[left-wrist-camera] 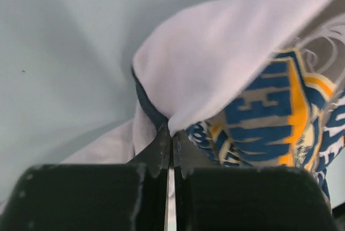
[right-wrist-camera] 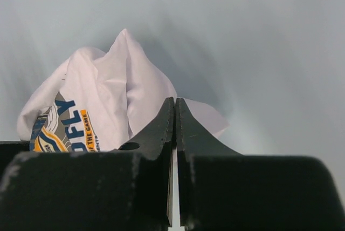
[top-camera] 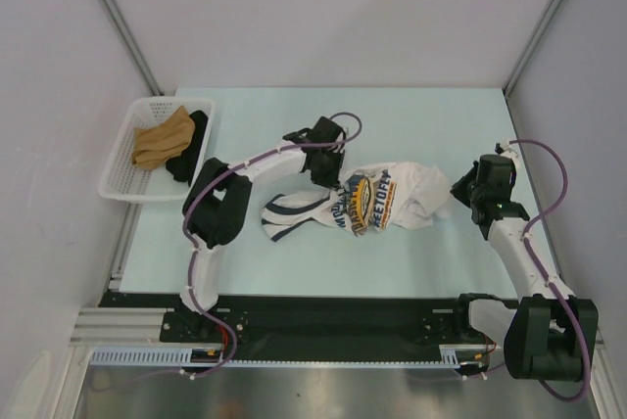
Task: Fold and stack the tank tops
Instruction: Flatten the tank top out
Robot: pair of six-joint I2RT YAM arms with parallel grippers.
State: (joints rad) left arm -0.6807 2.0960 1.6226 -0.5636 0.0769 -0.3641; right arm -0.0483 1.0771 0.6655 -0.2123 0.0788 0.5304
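Step in hand: judged to be spreading the crumpled tank top point(top-camera: 392, 199) flat before any fold. It lay bunched at mid-table point(top-camera: 294, 262), chest print point(top-camera: 370, 201) facing up, and only 1 such top could be seen.
Left grip: the left gripper point(left-wrist-camera: 171, 134) was closed on the tank top point(left-wrist-camera: 215, 63), white cloth and navy trim meeting right at its tips. The bite looked thin, so a slow, low pull would suit it.
Pull: the left end should go left and the right end right, in 1 line, until the print lies smooth. The hem should stay near the table so the cloth does not roll.
Right grip: the right gripper point(right-wrist-camera: 175, 104) was closed, with the tank top point(right-wrist-camera: 113, 96) rising just behind and left of its tips. Whether any cloth was pinched could not be told, and that is worth checking before pulling.
Left arm pose: its elbow was bent outward near the white basket point(top-camera: 122, 160), which held a tan cloth point(top-camera: 162, 140) and a black cloth point(top-camera: 191, 150). The forearm reached right, and the left gripper point(top-camera: 331, 176) was down on the top's left part.
Right arm pose: it rose from its base at the near right, forearm angled inward, with the right gripper point(top-camera: 468, 187) at the top's right end.
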